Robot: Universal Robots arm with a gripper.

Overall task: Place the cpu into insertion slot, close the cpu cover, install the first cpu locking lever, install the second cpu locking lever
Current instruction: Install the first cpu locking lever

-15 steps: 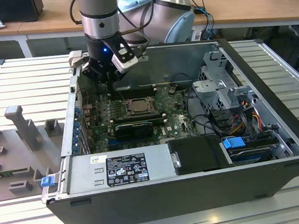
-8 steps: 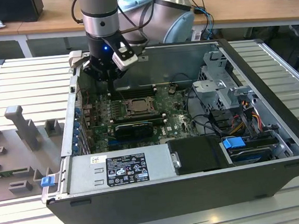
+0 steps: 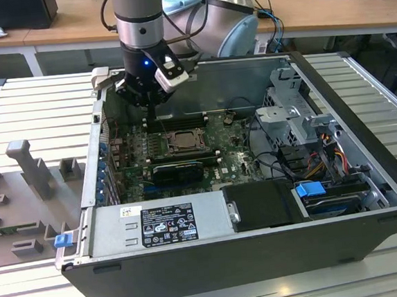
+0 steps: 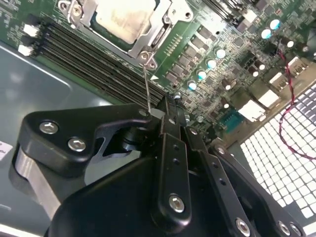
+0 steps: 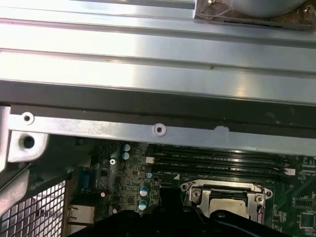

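Exterior view, working from its left: the ribbed metal table (image 3: 35,114) is carrying the opened computer case (image 3: 263,254). The gripper (image 3: 151,112) is hanging inside the case near its back wall, just behind the insertion slot (image 3: 182,140), which is lying on the green motherboard (image 3: 230,152).

Second wrist view: the cpu (image 4: 126,17) is sitting pale and flat in the slot, with the cpu cover (image 4: 163,27) lying closed around it as a grey frame. A thin wire locking lever (image 4: 146,89) is rising from the socket's near corner straight up to the gripper's tips (image 4: 160,112). The fingers (image 4: 173,148) are looking pressed together, apparently pinching the lever's free end; exact contact is hard to confirm.

Judgement: the lever's long axis is running from socket corner to fingertips, so the socket is lying directly ahead of and below the gripper, beyond the black memory slots (image 4: 94,54).

First wrist view: the socket (image 5: 224,197) is showing beneath the case's metal rim (image 5: 158,131).
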